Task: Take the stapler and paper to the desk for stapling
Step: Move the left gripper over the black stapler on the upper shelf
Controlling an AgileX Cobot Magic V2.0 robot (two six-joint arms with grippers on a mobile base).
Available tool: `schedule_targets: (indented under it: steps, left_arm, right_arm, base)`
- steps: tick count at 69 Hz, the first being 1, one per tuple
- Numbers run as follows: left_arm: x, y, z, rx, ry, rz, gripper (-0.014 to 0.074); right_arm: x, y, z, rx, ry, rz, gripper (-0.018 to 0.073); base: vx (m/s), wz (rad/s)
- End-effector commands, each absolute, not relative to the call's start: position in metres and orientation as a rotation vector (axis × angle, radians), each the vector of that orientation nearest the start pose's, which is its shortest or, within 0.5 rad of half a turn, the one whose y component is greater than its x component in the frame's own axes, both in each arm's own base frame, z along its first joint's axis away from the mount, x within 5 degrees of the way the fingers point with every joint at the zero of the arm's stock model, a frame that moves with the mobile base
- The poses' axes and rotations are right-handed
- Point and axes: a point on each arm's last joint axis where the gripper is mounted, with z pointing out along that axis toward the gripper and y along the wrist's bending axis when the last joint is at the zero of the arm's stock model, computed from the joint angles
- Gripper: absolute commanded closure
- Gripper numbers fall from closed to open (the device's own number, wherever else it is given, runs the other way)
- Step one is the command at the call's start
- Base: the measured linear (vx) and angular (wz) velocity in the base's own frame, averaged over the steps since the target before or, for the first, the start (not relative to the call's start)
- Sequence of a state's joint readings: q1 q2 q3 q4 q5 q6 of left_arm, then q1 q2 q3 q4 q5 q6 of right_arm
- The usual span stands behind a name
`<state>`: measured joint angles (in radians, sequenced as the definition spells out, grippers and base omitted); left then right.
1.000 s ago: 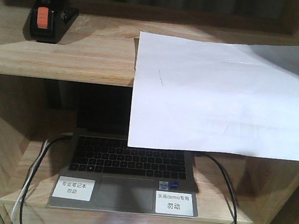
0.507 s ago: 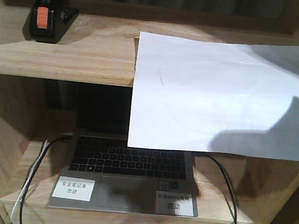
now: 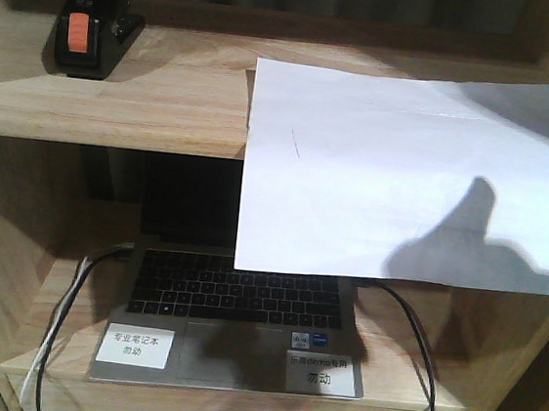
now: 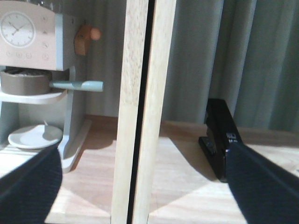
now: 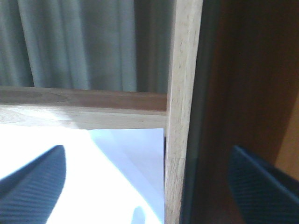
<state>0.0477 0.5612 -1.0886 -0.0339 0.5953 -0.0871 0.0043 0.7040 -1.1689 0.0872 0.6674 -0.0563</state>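
Pale wooden shelf unit (image 3: 109,100) fills the front view; grey curtain (image 4: 261,56) behind it.

Paper (image 3: 376,177): white sheet lying on the right half of the upper board and sticking out well past the board's front edge. Tiny dark mark near its left side. A dark shadow falls on its lower right corner. The overhang hides most of the screen of the laptop (image 3: 235,300), which sits open on the lower board, centred.

Toy coffee machine (image 4: 37,70) with clock face, left of an upright post, seen by the left wrist only.

Stapler (image 3: 86,34): black, near the upper board's back left corner, orange end toward the front edge. Well apart from the paper.

Left gripper (image 4: 145,179): fingers (image 4: 261,186) spread wide, holding nothing; one overlaps the stapler's near end in view, contact cannot be told.

Right gripper (image 5: 147,186): fingers (image 5: 32,182) spread wide, empty; the left one over the paper, by the board's right edge.

Two white labels (image 3: 135,345) on the laptop's palm rest. Cables (image 3: 409,328) at both sides.
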Motion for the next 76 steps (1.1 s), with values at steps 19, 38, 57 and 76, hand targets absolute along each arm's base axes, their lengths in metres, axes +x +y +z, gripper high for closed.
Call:
schedule_targets:
  steps: [19,38,57,76]
  left_arm:
    - [0.065,-0.004,0.484,-0.051,1.457,-0.137,-0.0116]
    - [0.065,-0.019,0.486,0.113,1.44,-0.324,-0.0105]
    - [0.07,-0.04,0.484,0.298,1.459,-0.521,-0.0095]
    - [0.075,-0.069,0.478,0.513,1.48,-0.661,-0.0083]
  right_arm:
    - [0.101,0.004,0.489,-0.028,1.587,0.041,-0.0134]
    - [0.101,0.004,0.489,-0.028,1.588,0.041,-0.0055]
    - [0.101,0.004,0.489,-0.028,1.589,0.041,0.0038]
    - [0.101,0.004,0.489,-0.028,1.593,0.041,0.009]
  base:
    - [0.0,0.0]
    - [0.0,0.0]
    - [0.0,0.0]
    - [0.0,0.0]
